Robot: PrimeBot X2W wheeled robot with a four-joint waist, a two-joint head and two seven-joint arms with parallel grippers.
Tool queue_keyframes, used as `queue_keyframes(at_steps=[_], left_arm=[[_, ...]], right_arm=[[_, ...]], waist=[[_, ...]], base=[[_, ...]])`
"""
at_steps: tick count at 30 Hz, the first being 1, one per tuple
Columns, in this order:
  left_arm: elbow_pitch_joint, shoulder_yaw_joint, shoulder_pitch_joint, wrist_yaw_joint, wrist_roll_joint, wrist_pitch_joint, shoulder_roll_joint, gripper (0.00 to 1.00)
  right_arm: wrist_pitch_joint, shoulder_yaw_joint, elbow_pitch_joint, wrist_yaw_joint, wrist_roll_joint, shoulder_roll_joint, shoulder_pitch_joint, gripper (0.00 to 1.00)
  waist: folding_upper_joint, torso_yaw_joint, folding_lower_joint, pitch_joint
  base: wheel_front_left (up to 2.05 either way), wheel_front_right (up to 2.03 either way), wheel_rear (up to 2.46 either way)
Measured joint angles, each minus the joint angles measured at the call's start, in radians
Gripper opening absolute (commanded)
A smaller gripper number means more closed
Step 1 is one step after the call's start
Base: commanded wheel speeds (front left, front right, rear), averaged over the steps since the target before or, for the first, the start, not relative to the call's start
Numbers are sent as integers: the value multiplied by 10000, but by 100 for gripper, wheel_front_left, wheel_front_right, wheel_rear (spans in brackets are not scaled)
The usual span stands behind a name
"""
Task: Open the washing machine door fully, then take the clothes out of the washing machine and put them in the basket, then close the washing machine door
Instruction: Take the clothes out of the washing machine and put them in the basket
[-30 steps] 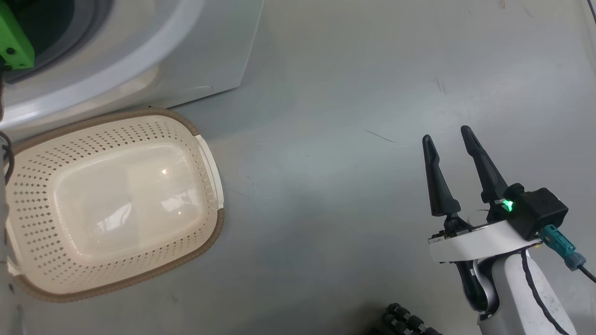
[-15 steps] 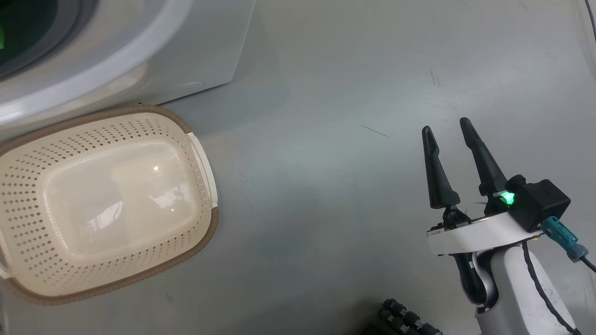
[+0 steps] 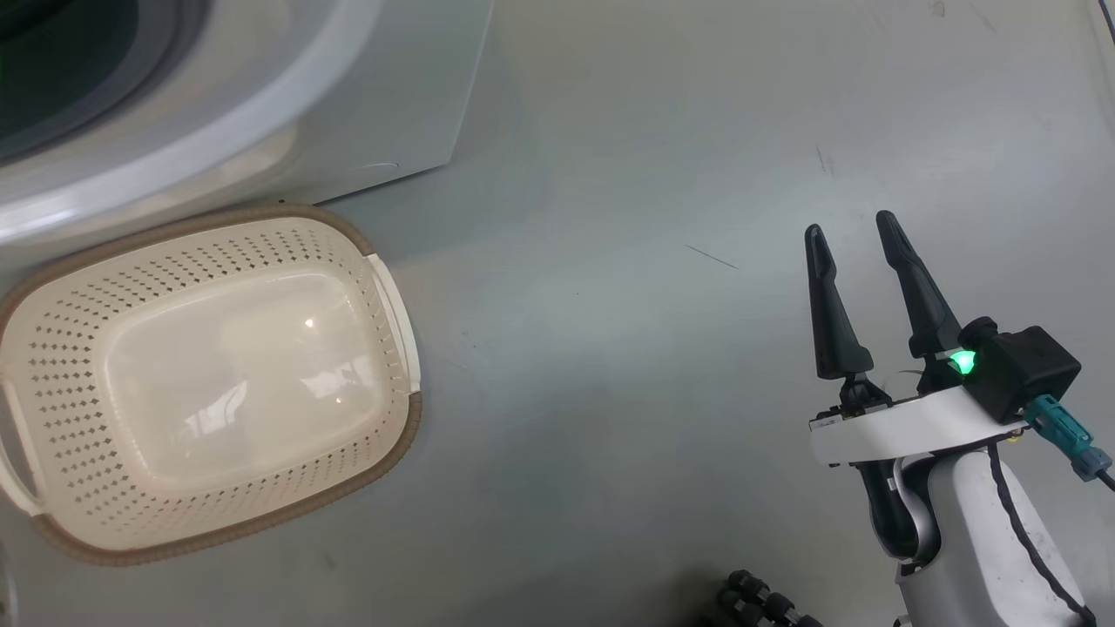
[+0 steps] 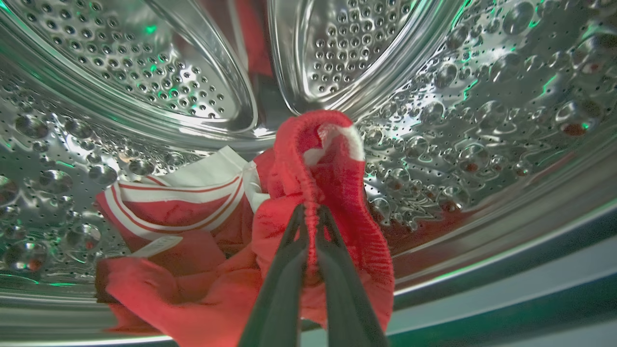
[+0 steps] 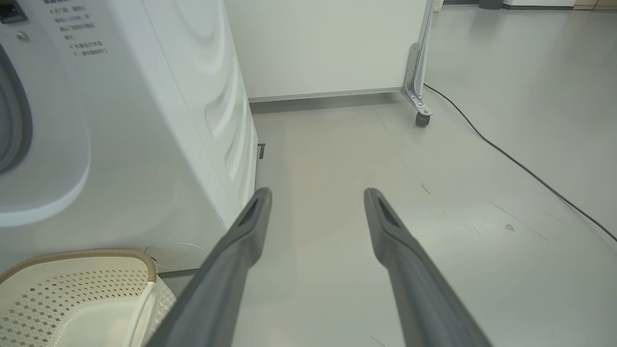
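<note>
Grey floor (image 3: 627, 366), faintly scuffed, spreads out from the foot of the washing machine (image 3: 261, 113), whose white cabinet fills the upper left of the head view. Just in front of the machine's lower front panel sits the basket (image 3: 413, 427). It is cream and perforated, with a brown woven-look rim and white side handles. It stands upright on the floor, its glossy bottom showing, and its far edge is close against the machine. Inside the machine, the left claw (image 4: 311, 212) is clenched on the clothes (image 4: 337, 183). Its two dark fingers are pressed together over a gathered red fold with an elastic edge. The fold rises past the fingertips into a loop with a white patch. More red cloth with white stripes and trim lies bunched beside that fold, resting against the perforated steel drum (image 4: 458, 120), whose shiny wall curves all around it. Well away from the machine, out over open floor, the right claw (image 3: 849, 222) hangs released, its long fingers spread apart. A green light (image 3: 961, 361) glows at its wrist. Past the machine's side stands a white panel (image 5: 328, 48) on a castor (image 5: 422, 118), and a dark cable (image 5: 506, 154) trails across the floor beyond it.
</note>
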Motion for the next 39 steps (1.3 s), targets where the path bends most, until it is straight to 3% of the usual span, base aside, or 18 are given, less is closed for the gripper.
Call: queue_keyframes(at_steps=[8, 25, 39], left_arm=[[-113, 17, 582, 2, 29, -1371, -176, 0], [-1124, 52, 2845, 102, -38, -4203, -1406, 0], [-2940, -79, 4548, 282, 4, -4376, -2157, 0]], right_arm=[[0, -242, 69, -73, -199, -2, 53, 100], [0, -533, 157, -73, -721, -46, 526, 100], [0, -819, 163, -71, -897, -228, 1168, 100]], waist=[[0, 279, 0, -398], [0, 1156, -1, -1449], [0, 1956, 0, -2462]], base=[[0, 0, 0], [0, 0, 0], [0, 0, 0]])
